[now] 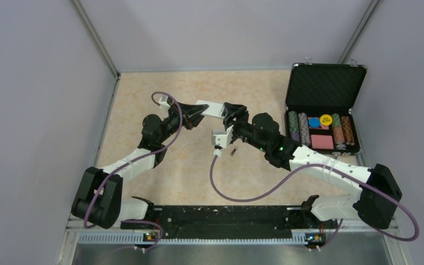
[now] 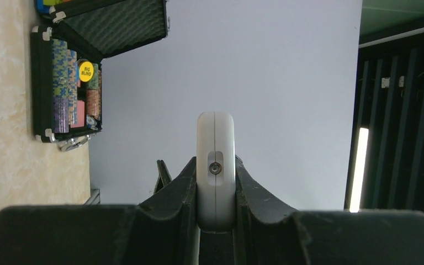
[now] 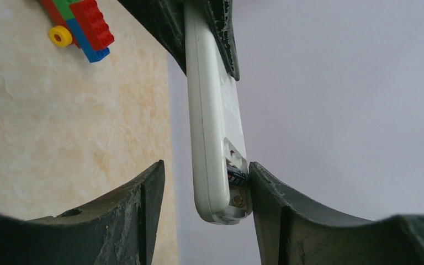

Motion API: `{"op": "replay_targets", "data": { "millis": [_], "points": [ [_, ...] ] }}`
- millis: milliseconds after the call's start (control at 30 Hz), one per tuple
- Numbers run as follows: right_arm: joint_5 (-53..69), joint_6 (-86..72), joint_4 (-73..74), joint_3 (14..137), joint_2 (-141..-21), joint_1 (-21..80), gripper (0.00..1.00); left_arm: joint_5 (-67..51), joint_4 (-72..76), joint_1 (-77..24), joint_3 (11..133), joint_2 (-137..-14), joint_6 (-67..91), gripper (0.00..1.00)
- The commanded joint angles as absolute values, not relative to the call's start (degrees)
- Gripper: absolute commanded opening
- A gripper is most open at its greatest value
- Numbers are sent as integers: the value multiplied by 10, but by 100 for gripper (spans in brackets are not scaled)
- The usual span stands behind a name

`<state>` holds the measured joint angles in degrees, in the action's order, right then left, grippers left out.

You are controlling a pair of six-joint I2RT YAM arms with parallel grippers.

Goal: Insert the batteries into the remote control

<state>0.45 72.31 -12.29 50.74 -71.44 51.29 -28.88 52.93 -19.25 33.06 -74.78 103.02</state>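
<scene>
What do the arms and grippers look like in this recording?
The left arm and right arm have white links between bulky black joints. A purple cable trails along each. The left gripper and right gripper have matte black, wedge-shaped fingers. Small green lights glow on the right arm.

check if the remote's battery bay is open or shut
Open: right wrist view shows the bay of the remote control uncovered, one battery seated inside.

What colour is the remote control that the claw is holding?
The remote control is light grey, almost white. The right wrist view shows it best.
</scene>
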Motion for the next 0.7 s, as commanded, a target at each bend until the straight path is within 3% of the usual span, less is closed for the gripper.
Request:
{"op": "replay_targets", "data": {
  "millis": [0,667],
  "points": [
    [22,760,-28,468,-742,538,56,-251,635,-190,387,-720,1076,0],
    [-29,817,-200,351,-744,544,56,-266,638,-186,383,-726,1066,0]
  ]
}}
